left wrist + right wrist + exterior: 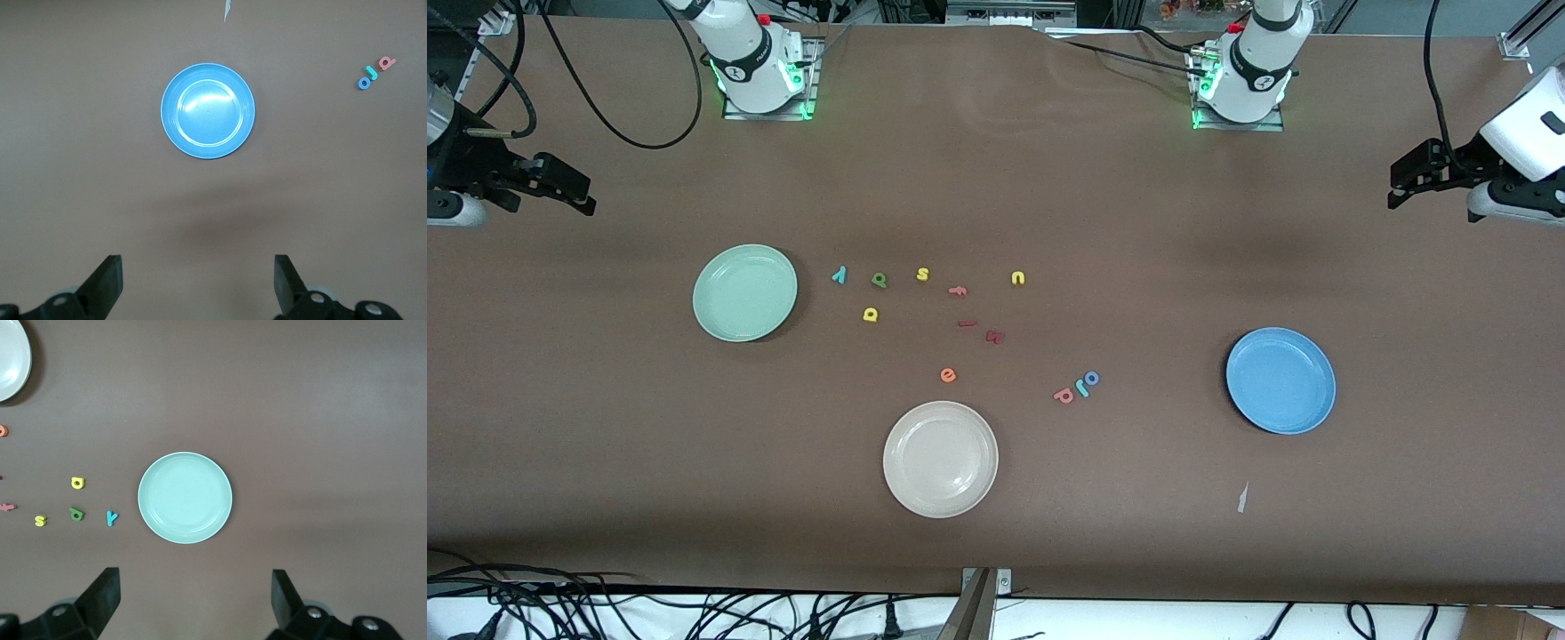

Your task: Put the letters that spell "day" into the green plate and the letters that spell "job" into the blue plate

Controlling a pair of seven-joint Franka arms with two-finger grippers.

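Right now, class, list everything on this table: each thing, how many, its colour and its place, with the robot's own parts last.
green plate: one, mint green, toward the right arm's end.
blue plate: one, sky blue, toward the left arm's end.
cream plate: one, cream white, nearest the front camera.
"day" letters: three, teal y, green d, yellow a, beside the green plate.
"job" letters: three, pink b, teal j, blue o, in a row between the cream and blue plates.
other letters: yellow s, yellow u, pink f, orange e, two reddish pieces, mid-table.
paper scrap: one, white, nearer the camera than the blue plate.
left end effector: open, high over the table by the blue plate.
right end effector: open, high over the table by the green plate.
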